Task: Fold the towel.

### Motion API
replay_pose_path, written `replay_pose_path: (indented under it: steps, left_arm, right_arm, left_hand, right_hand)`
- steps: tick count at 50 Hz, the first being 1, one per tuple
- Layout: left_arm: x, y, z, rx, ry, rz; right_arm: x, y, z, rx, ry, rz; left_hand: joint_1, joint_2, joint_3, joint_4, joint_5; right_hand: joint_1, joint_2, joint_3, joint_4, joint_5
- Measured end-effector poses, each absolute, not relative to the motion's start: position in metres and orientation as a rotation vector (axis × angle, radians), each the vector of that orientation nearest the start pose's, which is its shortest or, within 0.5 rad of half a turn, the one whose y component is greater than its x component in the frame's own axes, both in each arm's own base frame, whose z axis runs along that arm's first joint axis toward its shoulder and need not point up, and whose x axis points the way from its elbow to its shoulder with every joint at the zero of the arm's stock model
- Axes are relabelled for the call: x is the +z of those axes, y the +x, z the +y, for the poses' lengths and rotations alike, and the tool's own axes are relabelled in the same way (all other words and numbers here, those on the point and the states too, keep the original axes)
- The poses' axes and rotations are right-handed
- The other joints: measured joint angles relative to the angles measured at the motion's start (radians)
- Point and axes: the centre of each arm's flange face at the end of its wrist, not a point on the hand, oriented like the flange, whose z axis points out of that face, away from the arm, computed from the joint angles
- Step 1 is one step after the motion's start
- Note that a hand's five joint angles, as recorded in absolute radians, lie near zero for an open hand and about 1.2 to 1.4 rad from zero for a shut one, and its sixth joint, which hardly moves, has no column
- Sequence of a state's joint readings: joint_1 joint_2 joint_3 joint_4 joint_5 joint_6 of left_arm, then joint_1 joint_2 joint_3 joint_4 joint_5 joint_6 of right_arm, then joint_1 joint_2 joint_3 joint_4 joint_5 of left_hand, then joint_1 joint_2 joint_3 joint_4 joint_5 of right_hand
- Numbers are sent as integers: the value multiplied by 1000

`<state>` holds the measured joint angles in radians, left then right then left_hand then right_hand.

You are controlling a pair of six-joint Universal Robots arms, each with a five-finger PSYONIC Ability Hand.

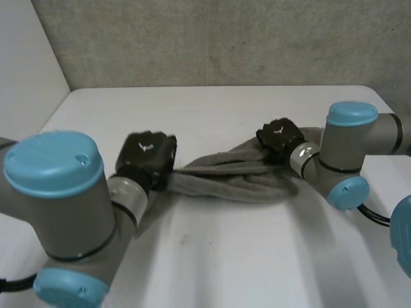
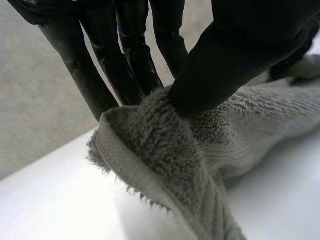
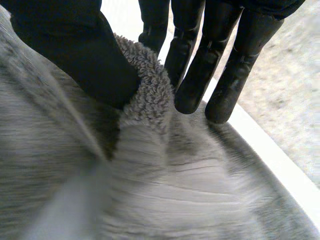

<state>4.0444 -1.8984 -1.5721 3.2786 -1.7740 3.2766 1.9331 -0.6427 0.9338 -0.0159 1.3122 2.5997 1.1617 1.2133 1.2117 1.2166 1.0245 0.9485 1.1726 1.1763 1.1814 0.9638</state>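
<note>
The big white surface (image 1: 225, 256) takes up most of the head view. Behind it, at 12 o'clock, stands a grey wall (image 1: 225, 38).

The left arm (image 1: 58, 192) comes in from 8 o'clock. It is grey with light-blue caps. The right arm (image 1: 353, 141) comes in from 3 o'clock.

The grey towel (image 1: 237, 176) lies on the surface near the middle. It is bunched up into a long, ropy shape. It runs from 9 o'clock to 3 o'clock between the two hands. Its middle rests on the surface.

The left hand (image 1: 146, 154) is at the towel's 9 o'clock end. The right hand (image 1: 280, 136) is at the towel's 2 o'clock end, a little farther back on the surface.

In the left wrist view, the thumb (image 2: 235, 55) of the left hand presses down on the fluffy cloth. The fingers (image 2: 125, 60) stand just behind the cloth. The towel's end is pinched between them, and its stitched edge hangs below.

In the right wrist view, the thumb (image 3: 75, 50) of the right hand pushes into a fold of the towel. The fingers (image 3: 200, 65) touch the other side of that fold, so this hand holds the towel too.
</note>
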Motion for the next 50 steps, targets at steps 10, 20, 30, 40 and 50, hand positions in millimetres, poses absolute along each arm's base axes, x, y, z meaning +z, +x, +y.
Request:
replay_pose_path:
  steps: [10, 20, 30, 40, 50]
  left_arm:
    - [264, -317, -257, -2499, 700, 2136]
    - [335, -310, -278, -2832, 557, 1513]
    - [284, -292, -233, -2682, 767, 1681]
    - [262, -280, -187, -2556, 918, 1864]
    - [247, -282, -190, -2493, 947, 1930]
  right_arm:
    - [231, 315, -415, -2422, -1087, 1785]
    - [374, 299, -375, -2724, -702, 1279]
    - [323, 288, -349, -2258, -995, 1736]
    - [305, 277, -338, -2081, -1107, 1948]
    - [255, 283, -361, -1968, -1093, 2038]
  left_hand:
    - [5, 1, 1, 0, 0]
    - [8, 1, 3, 0, 0]
    - [8, 1, 4, 0, 3]
    - [10, 1, 4, 0, 3]
    - [14, 2, 4, 0, 3]
  right_hand:
    - [0, 1, 5, 9, 6]
    - [0, 1, 5, 9, 16]
    - [0, 1, 5, 13, 19]
    - [0, 1, 8, 13, 19]
    - [0, 1, 10, 13, 19]
